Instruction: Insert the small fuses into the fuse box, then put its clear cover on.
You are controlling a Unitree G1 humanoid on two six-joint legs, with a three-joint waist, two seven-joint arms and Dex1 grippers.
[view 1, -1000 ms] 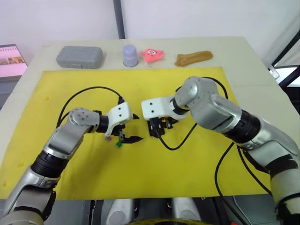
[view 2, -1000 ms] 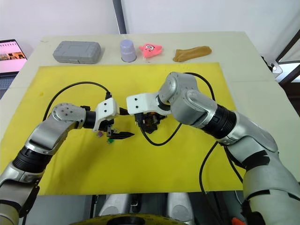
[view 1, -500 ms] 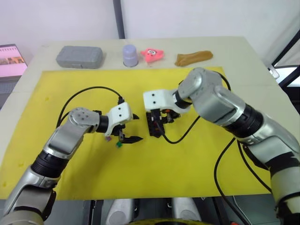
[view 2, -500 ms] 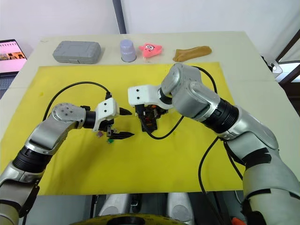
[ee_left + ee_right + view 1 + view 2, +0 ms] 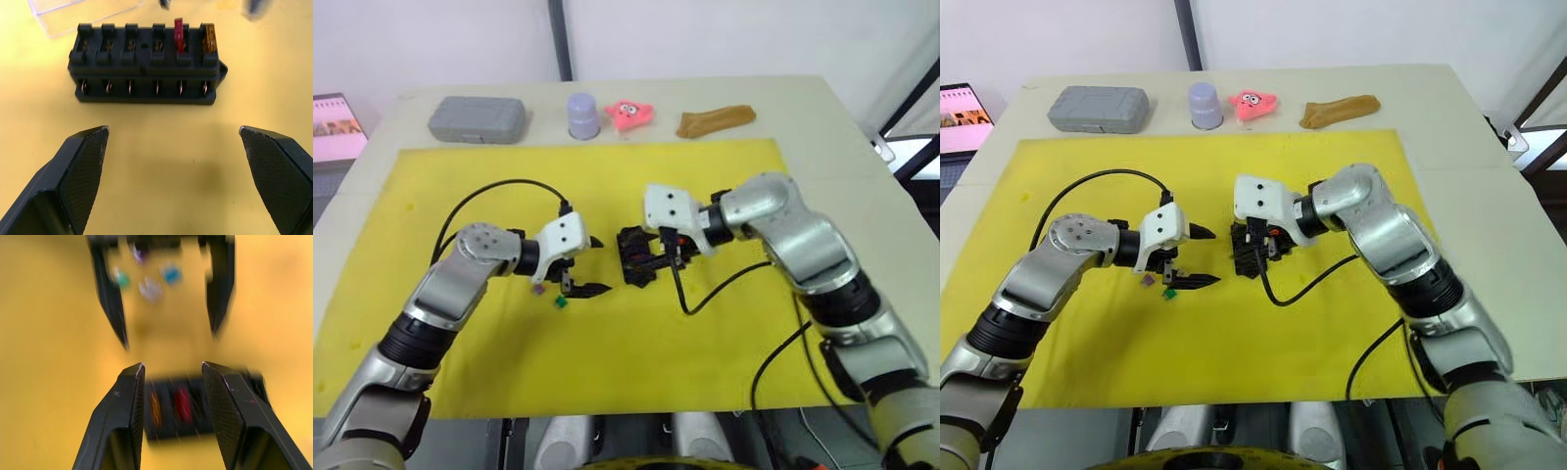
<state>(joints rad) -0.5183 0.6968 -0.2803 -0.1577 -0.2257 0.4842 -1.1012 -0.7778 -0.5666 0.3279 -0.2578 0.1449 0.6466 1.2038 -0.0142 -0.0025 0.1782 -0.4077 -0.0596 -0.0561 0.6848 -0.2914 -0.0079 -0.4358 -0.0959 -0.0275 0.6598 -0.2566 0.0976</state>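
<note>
Right gripper (image 5: pixel 171 369): fingers parted, empty, poised directly above fuse box (image 5: pixel 146 66) at mat centre. Left gripper (image 5: pixel 585 266): spread wide, empty, facing the box. Red fuse (image 5: pixel 179 35) and tan fuse (image 5: pixel 209 38) seated; four slots vacant. Loose fuses (image 5: pixel 146 281) beside left gripper. Clear cover (image 5: pixel 73 12) behind box. Advice: grip each blade upright, align squarely, press straight down.

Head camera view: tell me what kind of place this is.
Probably a robot test bench in a lab or office: a yellow mat on a pale table, a laptop at its edge, assorted props such as a grey case.
</note>
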